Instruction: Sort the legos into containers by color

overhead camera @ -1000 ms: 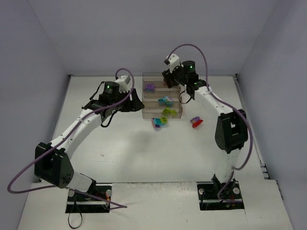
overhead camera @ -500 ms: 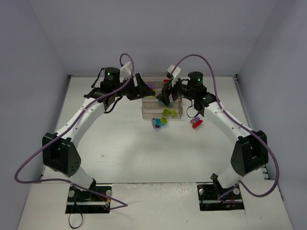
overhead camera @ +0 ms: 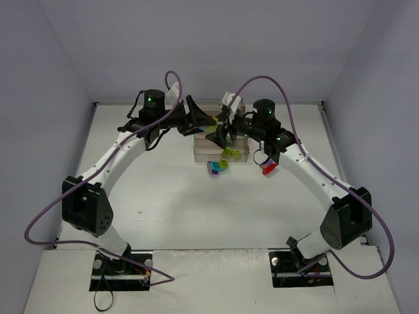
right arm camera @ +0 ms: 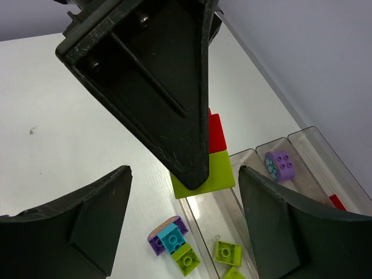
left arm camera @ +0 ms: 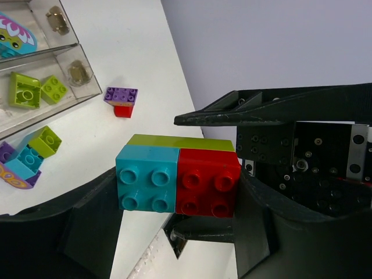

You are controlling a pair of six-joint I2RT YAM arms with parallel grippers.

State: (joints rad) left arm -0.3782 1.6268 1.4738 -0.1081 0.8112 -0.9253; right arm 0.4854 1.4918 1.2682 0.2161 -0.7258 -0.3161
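Note:
My left gripper (left arm camera: 177,195) is shut on a small stack held in the air: a cyan brick (left arm camera: 146,177) and a red brick (left arm camera: 208,183) side by side on a lime green brick (right arm camera: 212,173). In the top view it (overhead camera: 204,122) hovers over the tiered rack of clear trays (overhead camera: 242,156). My right gripper (right arm camera: 183,172) is open and faces the stack (overhead camera: 213,123), its fingers (left arm camera: 261,110) above and below it, not touching. It also shows in the top view (overhead camera: 218,135).
The trays hold two lime bricks (left arm camera: 23,90), a purple brick (right arm camera: 279,164) and a red one (right arm camera: 336,201). On the table lie a purple, cyan and lime stack (overhead camera: 218,166) in front of the rack and a purple-on-red pair (overhead camera: 267,167) to its right.
Both arms have swung inward over the rack. The left gripper has moved right with the stack; the right gripper has turned left and closed in around it, still open.

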